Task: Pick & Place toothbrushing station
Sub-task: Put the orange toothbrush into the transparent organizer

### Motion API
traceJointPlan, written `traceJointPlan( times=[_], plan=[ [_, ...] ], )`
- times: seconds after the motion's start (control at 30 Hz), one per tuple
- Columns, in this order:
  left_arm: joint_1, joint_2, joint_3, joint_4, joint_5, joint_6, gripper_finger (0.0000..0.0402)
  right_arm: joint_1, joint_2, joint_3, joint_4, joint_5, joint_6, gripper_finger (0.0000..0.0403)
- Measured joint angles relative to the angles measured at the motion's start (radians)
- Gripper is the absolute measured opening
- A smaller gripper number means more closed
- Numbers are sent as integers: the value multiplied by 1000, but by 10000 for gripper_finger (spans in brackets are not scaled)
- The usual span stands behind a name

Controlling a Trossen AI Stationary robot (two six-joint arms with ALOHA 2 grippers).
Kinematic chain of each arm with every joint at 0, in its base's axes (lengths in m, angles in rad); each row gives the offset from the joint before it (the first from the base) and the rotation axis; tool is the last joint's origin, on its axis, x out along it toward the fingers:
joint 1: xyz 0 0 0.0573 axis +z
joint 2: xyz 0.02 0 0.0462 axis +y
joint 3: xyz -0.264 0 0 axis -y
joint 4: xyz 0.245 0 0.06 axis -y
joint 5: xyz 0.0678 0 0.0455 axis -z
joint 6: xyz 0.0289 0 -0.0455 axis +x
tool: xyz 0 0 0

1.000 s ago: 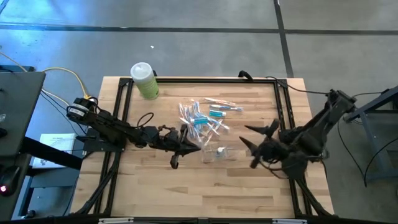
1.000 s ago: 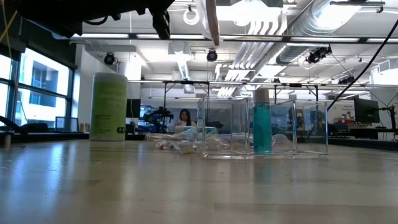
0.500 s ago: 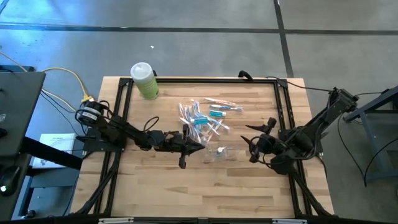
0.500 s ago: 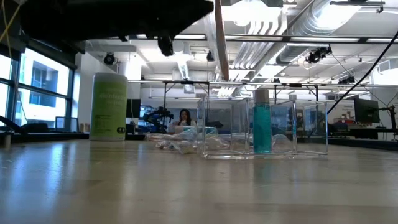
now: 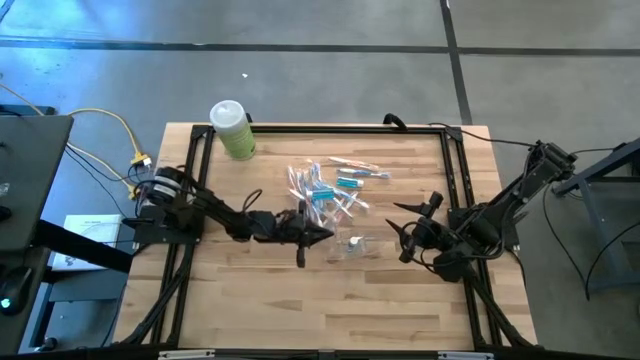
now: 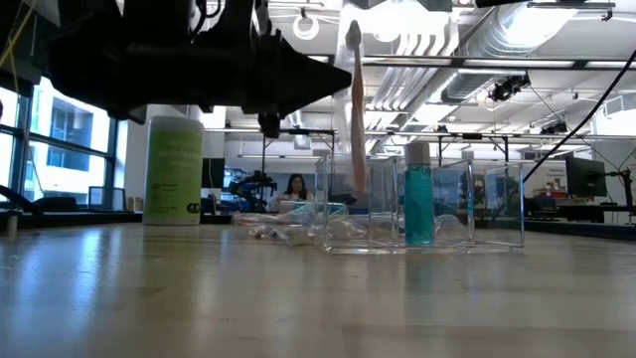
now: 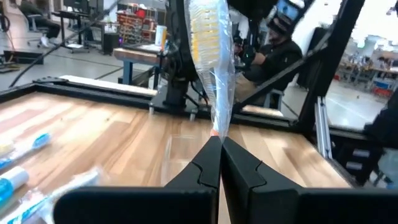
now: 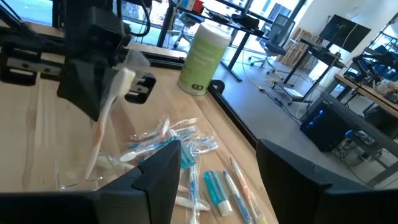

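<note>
Low view, toothbrush [image 6: 355, 109] upright, bristles up, pinched by left hand [image 5: 325, 236]

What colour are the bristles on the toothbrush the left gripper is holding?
Yellow bristles on the wrapped toothbrush, shown best in the left wrist view, held by the left gripper.

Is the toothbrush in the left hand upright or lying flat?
Upright. The left hand, shut on the toothbrush, holds it vertical, bristle end up, its lower end inside the clear holder.
</note>
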Motion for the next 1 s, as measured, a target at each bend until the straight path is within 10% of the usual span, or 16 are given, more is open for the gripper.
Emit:
traceJointPlan(
  times=[1.0],
  plan=[
    [8,14,0,-56,-1,12,2,0,1,0,-1,-87,-8,202]
  ],
)
